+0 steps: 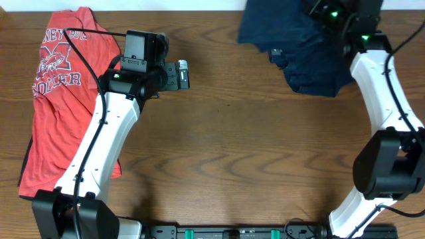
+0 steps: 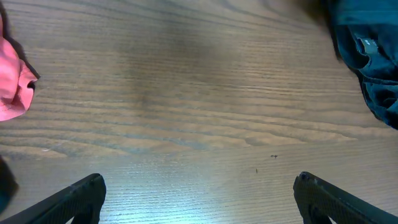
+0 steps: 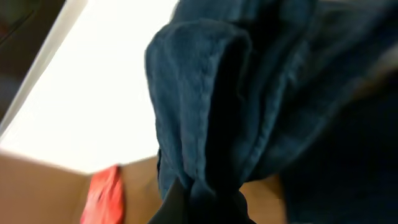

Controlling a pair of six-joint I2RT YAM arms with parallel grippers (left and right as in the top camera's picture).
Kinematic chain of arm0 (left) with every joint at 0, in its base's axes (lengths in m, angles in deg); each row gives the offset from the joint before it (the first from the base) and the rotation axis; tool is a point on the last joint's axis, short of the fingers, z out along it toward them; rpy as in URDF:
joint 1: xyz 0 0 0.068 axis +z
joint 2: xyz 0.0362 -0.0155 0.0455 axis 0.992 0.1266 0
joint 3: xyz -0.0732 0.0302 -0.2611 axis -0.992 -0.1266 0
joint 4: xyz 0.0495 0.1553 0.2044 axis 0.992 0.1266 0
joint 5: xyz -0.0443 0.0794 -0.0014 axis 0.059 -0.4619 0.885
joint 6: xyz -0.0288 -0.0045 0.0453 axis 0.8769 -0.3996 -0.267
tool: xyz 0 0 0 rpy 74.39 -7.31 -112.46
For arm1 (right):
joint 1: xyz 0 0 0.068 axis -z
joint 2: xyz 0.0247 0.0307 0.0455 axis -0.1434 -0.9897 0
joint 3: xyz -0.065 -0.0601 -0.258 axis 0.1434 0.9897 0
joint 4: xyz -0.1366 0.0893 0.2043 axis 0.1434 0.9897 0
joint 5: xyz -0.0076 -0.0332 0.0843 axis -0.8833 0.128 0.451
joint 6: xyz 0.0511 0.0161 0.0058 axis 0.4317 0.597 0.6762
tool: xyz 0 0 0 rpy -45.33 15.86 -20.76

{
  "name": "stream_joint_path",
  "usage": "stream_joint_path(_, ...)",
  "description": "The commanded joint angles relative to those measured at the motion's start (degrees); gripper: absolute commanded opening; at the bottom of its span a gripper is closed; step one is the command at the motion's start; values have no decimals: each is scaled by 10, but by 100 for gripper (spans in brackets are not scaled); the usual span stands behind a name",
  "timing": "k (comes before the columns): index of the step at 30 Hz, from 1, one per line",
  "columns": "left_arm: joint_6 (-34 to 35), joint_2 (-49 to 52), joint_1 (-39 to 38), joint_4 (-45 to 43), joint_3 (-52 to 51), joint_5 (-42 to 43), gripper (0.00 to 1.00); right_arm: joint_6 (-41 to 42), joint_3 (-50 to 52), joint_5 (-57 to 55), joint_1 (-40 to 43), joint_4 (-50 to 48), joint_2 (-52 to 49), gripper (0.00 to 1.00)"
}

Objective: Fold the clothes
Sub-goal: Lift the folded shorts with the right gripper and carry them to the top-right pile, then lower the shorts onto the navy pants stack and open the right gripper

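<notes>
The clothes, a crumpled dark navy garment, lie bunched at the table's far right. My right gripper reaches over the heap's far edge. In the right wrist view this gripper is shut on a gathered fold of the navy fabric, which fills most of that view and hides the fingertips. My left gripper hovers left of centre, well apart from the navy heap. Its jaws stand wide open over bare wood with nothing between them. The navy clothes show at that view's upper right.
A red T-shirt with white lettering lies spread along the table's left side, partly under my left arm; its edge shows in the left wrist view. The wooden table is bare between the two arms. A white wall edge runs along the back.
</notes>
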Motion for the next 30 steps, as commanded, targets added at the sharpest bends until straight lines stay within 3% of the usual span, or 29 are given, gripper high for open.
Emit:
stream_joint_path(1, -8, 1, 2, 0, 6, -8, 98, 53, -20, -141, 11, -12, 19, 1)
stream_joint_path(7, -8, 1, 2, 0, 6, -8, 98, 147, -20, -280, 11, 2, 19, 2)
stream_joint_path(10, -8, 1, 2, 0, 6, -8, 98, 196, -20, -290, 11, 36, 19, 2)
stream_joint_path(15, -8, 1, 2, 0, 6, -8, 98, 195, -20, -278, 9, 78, 19, 1)
stream_joint_path(18, -8, 1, 2, 0, 6, -8, 98, 117, -20, -194, 9, 61, 19, 1)
stream_joint_path(24, -8, 1, 2, 0, 6, -8, 98, -128, -22, 64, 10, 8, 26, 2)
stream_joint_path(30, -8, 1, 2, -1, 6, -8, 98, -222, -28, 160, 34, 57, 26, 1)
